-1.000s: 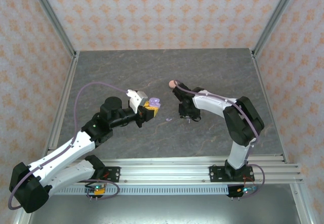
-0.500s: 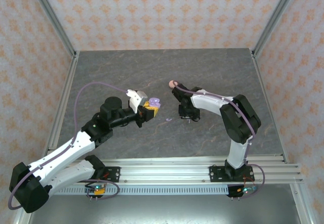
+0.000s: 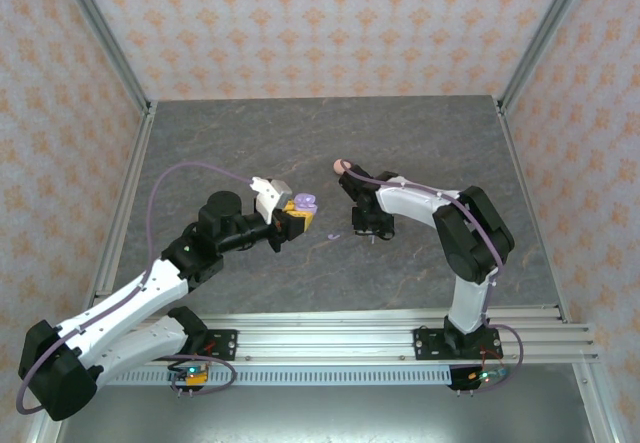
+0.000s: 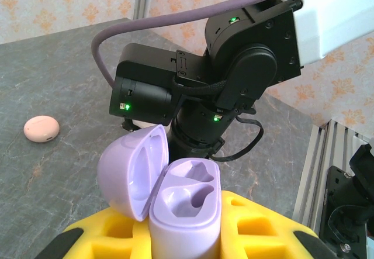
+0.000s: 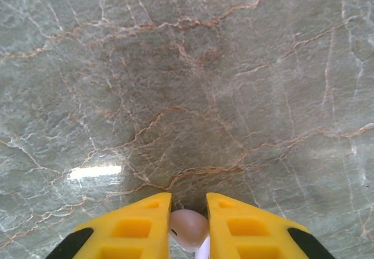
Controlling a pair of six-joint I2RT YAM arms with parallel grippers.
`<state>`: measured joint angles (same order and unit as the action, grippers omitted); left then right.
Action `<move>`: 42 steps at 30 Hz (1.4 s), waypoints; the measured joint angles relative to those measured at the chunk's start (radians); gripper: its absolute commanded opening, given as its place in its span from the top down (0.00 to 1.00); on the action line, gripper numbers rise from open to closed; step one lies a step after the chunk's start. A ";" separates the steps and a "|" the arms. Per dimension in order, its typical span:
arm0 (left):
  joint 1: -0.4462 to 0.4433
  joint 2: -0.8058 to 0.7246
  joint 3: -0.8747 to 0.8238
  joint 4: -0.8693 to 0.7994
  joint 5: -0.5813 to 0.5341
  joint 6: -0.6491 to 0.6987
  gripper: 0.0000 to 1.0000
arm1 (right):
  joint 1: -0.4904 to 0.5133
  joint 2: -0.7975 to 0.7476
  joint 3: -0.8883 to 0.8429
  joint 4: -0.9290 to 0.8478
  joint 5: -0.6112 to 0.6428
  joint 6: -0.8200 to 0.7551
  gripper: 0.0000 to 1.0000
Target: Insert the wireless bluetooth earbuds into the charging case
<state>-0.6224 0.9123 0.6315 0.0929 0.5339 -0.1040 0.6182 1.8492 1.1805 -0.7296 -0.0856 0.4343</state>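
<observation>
The right gripper (image 5: pixel 188 205) was low over the grey marbled table (image 5: pixel 175 66), with its yellow fingers (image 5: pixel 140 224) closed narrowly on a small pale rounded plastic earbud (image 5: pixel 188 231) (it was pinched close to the tips). The left gripper (image 3: pixel 292 217) was almost fully shut around the open lilac plastic charging case (image 4: pixel 186 200), which it held above the table with both sockets empty. I think the smooth earbud could slip out or turn during lifting, because the hold was shallow. Then it would not match its socket.

We see a grey, brown-veined stone tabletop (image 3: pixel 250 143). Pale wallpaper with orange motifs (image 3: pixel 320 23) rises left, far and right, metal posts (image 3: pixel 103 35) stand at the far corners, and a slotted aluminium rail (image 3: pixel 330 335) runs along the near edge.
</observation>
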 measured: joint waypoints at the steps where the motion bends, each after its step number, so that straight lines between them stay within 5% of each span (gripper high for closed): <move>1: 0.000 0.001 0.000 0.000 0.000 0.000 0.95 | 0.000 0.000 0.000 0.000 -0.002 -0.009 0.81; 14: 0.000 0.007 0.000 0.000 0.000 0.000 0.95 | -0.005 0.016 0.033 -0.014 -0.076 -0.248 0.79; 23: 0.000 0.007 0.000 0.000 0.000 0.000 0.95 | 0.003 0.033 0.052 -0.034 -0.071 -0.282 0.58; 42: 0.000 0.007 0.000 0.000 0.000 0.000 0.95 | 0.003 0.014 0.021 -0.006 -0.082 -0.144 0.66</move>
<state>-0.6224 0.9195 0.6315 0.0929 0.5339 -0.1043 0.6212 1.8629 1.2011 -0.7353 -0.1673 0.2905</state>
